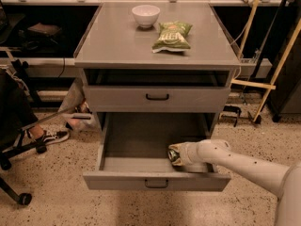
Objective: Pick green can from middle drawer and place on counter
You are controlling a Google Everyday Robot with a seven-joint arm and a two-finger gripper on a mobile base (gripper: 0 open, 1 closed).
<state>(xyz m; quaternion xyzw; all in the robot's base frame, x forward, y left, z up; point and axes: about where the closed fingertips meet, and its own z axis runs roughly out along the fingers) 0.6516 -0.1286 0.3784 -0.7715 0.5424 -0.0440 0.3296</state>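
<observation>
green can [173, 154] dark, at gripper [181, 155] in middle drawer [136, 142]

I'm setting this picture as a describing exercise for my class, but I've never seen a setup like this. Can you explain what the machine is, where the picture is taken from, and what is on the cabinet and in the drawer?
The white tube coming in from the lower right is a robot's single arm. Its tip is a two-finger gripper.

There is only one camera view. It looks down at the front of a grey drawer cabinet, and where the camera is mounted is not known.

On the counter sit a white bowl and a green snack bag. Below it, the upper drawer front is closed. The middle drawer under it is pulled open.

The gripper is down inside that drawer, near its front right corner, right against a small green can. Whether it has actually gripped the can cannot be told from this picture.
</observation>
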